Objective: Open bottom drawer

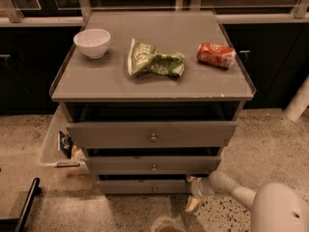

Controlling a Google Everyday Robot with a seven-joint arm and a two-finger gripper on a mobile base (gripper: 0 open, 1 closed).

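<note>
The bottom drawer is the slimmest grey front, lowest of three on the cabinet, with a tiny round knob at its centre. It stands slightly out from the cabinet body. My gripper is at the drawer's right end, low near the floor, on a white arm coming in from the lower right. The middle drawer and the top drawer above it stand further out.
On the cabinet top lie a white bowl, a crumpled green chip bag and a red can on its side. A clear bin with items stands left of the cabinet. A black bar lies at lower left.
</note>
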